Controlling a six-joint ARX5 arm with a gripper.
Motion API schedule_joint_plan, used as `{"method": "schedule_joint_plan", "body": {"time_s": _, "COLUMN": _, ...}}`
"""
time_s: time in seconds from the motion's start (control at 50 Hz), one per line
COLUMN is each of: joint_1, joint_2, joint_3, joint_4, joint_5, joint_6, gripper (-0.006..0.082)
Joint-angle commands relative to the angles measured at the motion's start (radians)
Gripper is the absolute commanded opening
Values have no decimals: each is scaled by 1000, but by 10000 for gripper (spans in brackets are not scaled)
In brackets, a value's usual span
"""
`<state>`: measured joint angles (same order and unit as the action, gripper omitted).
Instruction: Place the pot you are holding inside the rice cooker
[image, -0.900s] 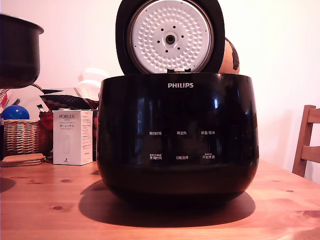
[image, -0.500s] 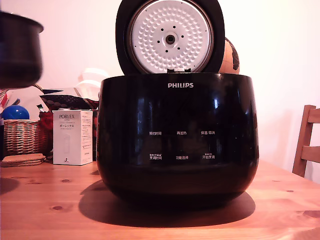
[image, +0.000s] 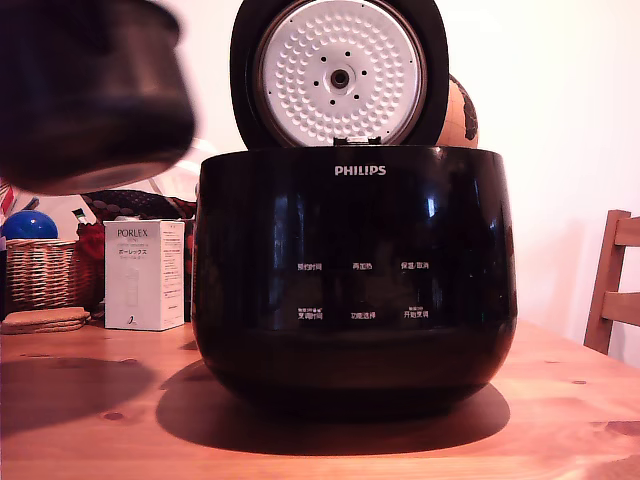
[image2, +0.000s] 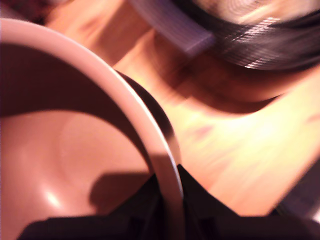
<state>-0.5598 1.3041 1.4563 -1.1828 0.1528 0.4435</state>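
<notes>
— Since the earlier frames, what has shifted?

— Only the pot (image: 85, 95). It sat small at the exterior view's left edge before; now it is larger and blurred, spreading from that edge toward the rice cooker (image: 355, 275), tilted, its rounded bottom hanging in the air above the table (image: 90, 430). The cooker, the white box (image: 145, 274) and the wicker basket (image: 42, 272) have not moved.

— Where is the pot relative to the cooker?

— Up beside it on the exterior view's left, near the cooker's upper rim but apart from it, not inside. Its shadow darkens the table's front left part.

— And the cooker itself?

— It stands mid-table, its lid (image: 340, 72) raised upright behind the body, the white dimpled plate facing the camera.

— What is the gripper doing?

— In the wrist view the gripper (image2: 170, 192) pinches the pot's thin rim (image2: 125, 100) between its two dark fingers (image2: 197, 200), one inside the wall, one outside. The inside of the pot looks reddish in this light. Beyond the rim lies blurred wooden table.

— Anything else?

— A wooden chair (image: 615, 285) at the table's far right edge, and a blue ball (image: 30, 224) above the basket.
</notes>
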Motion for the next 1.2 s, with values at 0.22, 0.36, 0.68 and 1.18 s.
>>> {"method": "schedule_joint_plan", "body": {"time_s": 0.22, "joint_1": -142, "joint_2": -16, "joint_3": 87, "joint_4": 171, "joint_5": 13, "joint_6": -26, "gripper": -24}}
{"method": "schedule_joint_plan", "body": {"time_s": 0.36, "joint_1": -194, "joint_2": -14, "joint_3": 89, "joint_4": 270, "joint_5": 23, "joint_6": -25, "gripper": -24}}
{"method": "schedule_joint_plan", "body": {"time_s": 0.68, "joint_1": -243, "joint_2": 55, "joint_3": 91, "joint_4": 389, "joint_5": 50, "joint_6": 67, "gripper": -24}}
{"method": "schedule_joint_plan", "body": {"time_s": 1.18, "joint_1": -261, "joint_2": 240, "joint_3": 278, "joint_4": 234, "joint_5": 107, "joint_6": 200, "gripper": -24}}
